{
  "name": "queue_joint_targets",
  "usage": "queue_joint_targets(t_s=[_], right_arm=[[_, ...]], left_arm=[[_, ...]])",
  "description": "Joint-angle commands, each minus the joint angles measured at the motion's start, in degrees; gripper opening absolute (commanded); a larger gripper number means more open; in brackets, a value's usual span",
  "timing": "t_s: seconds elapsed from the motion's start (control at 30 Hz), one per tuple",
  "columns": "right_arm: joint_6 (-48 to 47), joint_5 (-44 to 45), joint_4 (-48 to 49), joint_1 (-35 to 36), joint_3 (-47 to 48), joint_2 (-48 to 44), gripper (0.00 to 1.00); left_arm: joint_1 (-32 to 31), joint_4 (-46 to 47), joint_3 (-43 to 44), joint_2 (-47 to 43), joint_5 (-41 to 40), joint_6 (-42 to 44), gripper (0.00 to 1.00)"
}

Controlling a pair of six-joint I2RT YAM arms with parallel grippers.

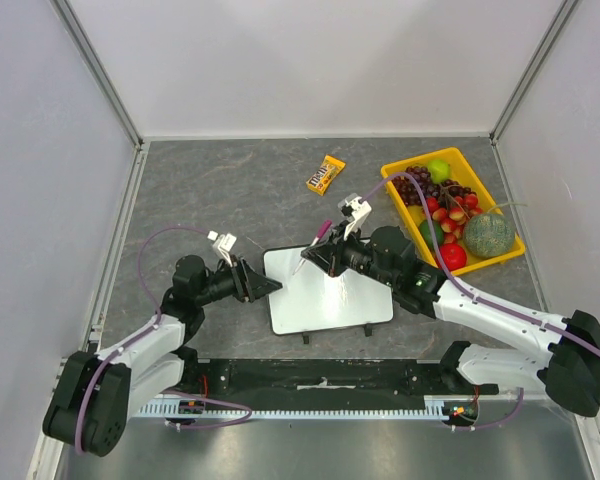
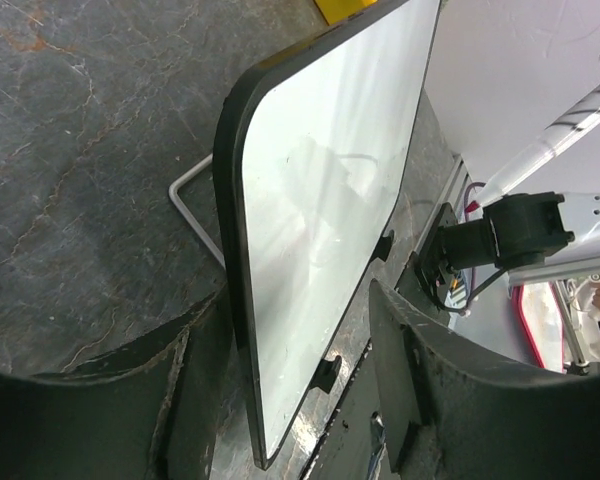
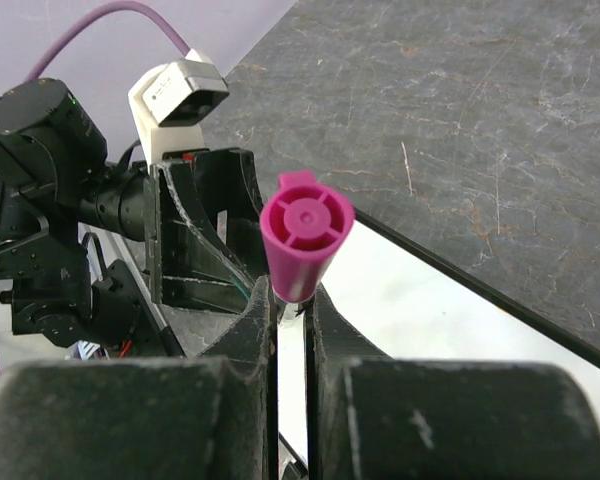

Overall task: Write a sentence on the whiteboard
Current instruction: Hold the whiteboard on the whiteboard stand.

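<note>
The whiteboard (image 1: pixel 330 295) stands tilted at the table's middle, white with a thin black rim. No sentence shows on its face. My left gripper (image 1: pixel 270 286) is at the board's left edge. In the left wrist view the whiteboard (image 2: pixel 330 200) edge sits between the jaws of the left gripper (image 2: pixel 298 295), with a gap still showing on the right finger's side. My right gripper (image 1: pixel 328 254) hovers over the board's far left corner, shut on a pink-capped marker (image 1: pixel 320 238). Seen from the right wrist, the marker (image 3: pixel 305 240) stands between the closed fingers of the right gripper (image 3: pixel 292 300), above the whiteboard (image 3: pixel 430 320).
A yellow tray (image 1: pixel 395 172) of fruit stands at the back right. A candy packet (image 1: pixel 327 174) lies behind the board. A white wire loop (image 2: pixel 185 195) sticks out under the board's rim. A black strip (image 1: pixel 320 375) runs along the near edge.
</note>
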Motion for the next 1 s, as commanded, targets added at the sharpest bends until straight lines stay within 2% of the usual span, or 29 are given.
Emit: queue_joint_targets(t_s=[0.0, 0.27, 0.57, 0.77, 0.97], right_arm=[[-0.48, 2.4, 4.37, 0.54, 0.54, -0.44, 0.0], [-1.1, 3.98, 4.01, 1.16, 0.1, -0.52, 0.0], [-3.82, 10.13, 1.82, 3.44, 1.5, 0.44, 0.0], [-6.28, 17.33, 2.69, 6.77, 2.38, 1.76, 0.0], [-7.6, 24.45, 5.59, 9.77, 2.03, 2.64, 0.0]], left_arm=[[0.27, 7.62, -0.71, 2.12, 2.6, 0.4, 0.6], [0.27, 9.64, -1.41, 6.52, 3.84, 1.11, 0.48], [0.27, 9.46, -1.94, 10.03, 4.28, 0.84, 0.14], [0.27, 6.57, -2.2, 9.33, 3.93, 1.28, 0.03], [0.36, 2.17, -1.94, 8.98, 1.91, 2.51, 0.02]])
